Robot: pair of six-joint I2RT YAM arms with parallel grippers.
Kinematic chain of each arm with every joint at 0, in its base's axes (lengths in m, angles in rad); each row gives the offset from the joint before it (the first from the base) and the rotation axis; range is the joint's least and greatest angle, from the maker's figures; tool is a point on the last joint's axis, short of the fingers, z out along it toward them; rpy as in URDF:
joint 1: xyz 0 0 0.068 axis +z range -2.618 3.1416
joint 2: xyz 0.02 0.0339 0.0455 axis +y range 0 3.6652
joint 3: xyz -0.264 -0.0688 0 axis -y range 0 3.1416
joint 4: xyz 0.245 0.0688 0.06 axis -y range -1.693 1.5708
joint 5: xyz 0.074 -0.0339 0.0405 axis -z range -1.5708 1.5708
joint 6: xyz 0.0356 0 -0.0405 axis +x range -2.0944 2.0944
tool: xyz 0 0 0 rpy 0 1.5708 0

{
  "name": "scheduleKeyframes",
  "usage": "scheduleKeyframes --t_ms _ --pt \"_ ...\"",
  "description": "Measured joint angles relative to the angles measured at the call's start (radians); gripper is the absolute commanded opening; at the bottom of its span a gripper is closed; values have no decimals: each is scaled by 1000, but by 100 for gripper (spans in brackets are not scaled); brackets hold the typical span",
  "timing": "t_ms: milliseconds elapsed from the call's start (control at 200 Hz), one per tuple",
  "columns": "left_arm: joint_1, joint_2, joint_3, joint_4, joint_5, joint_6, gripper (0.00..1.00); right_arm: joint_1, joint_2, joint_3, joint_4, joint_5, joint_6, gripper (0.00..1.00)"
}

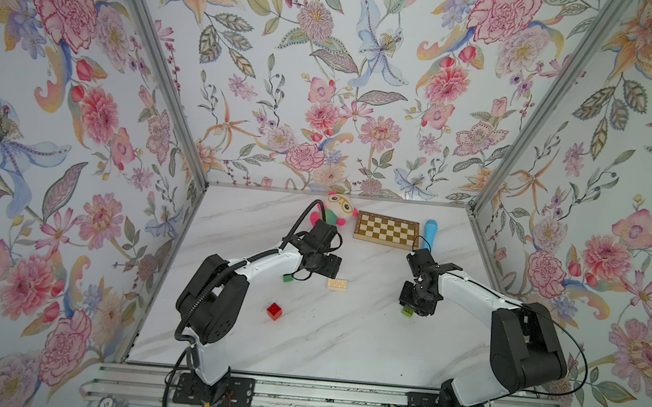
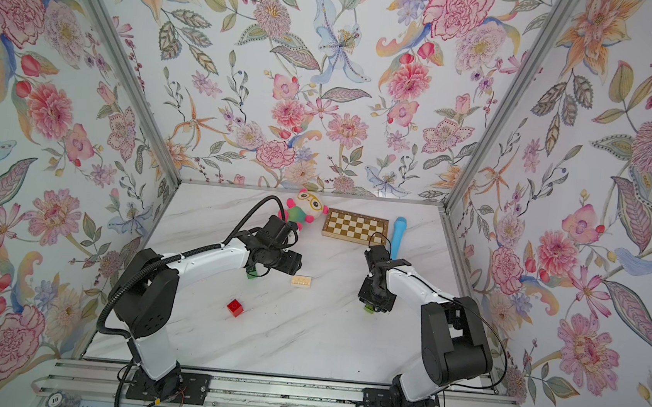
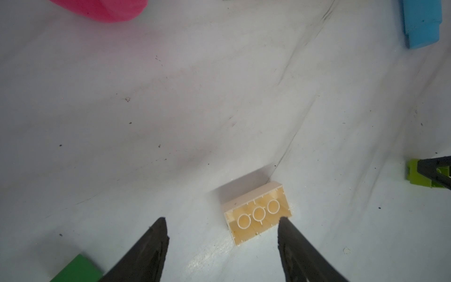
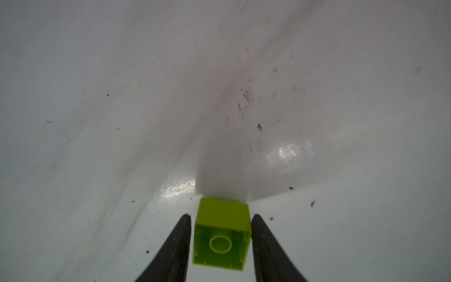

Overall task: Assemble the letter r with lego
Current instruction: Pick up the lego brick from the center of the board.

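Right claw point(image 4: 221, 216) straddling lime brick point(image 4: 223, 235), on table point(image 4: 97, 122)

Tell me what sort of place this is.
Probably a robot test booth, not a home: a left arm and right arm bolted to a metal rail, a marble-look table boxed in by flowered walls, and a red brick lying loose.

4 bricks, all apart, none joined. The long cream-white brick point(image 1: 337, 285) lies upside down in the middle, hollow bottom showing. The dark green brick point(image 1: 288, 278) is just left of it, half hidden. The red brick point(image 1: 274, 311) sits nearer the front. The lime brick point(image 4: 222, 234), also upside down, is far right, btw the fingers of the right gripper point(image 4: 220, 216).
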Motion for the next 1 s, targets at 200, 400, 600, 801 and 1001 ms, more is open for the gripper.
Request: scheduleKeyframes --t_ms 200,400,600,801,1001 --pt "2 0 -2 -6 0 0 73 0 4 1 0 -19 -5 43" --pt "8 0 -3 -7 0 0 73 0 4 1 -1 -26 -7 42" --pt "14 0 -3 -6 2 0 72 2 15 7 -8 -26 -21 39" --pt "14 0 -8 -3 5 0 72 2 54 28 -15 -25 -37 38" --pt "14 0 -27 1 5 0 72 5 60 41 -36 -23 -50 32"
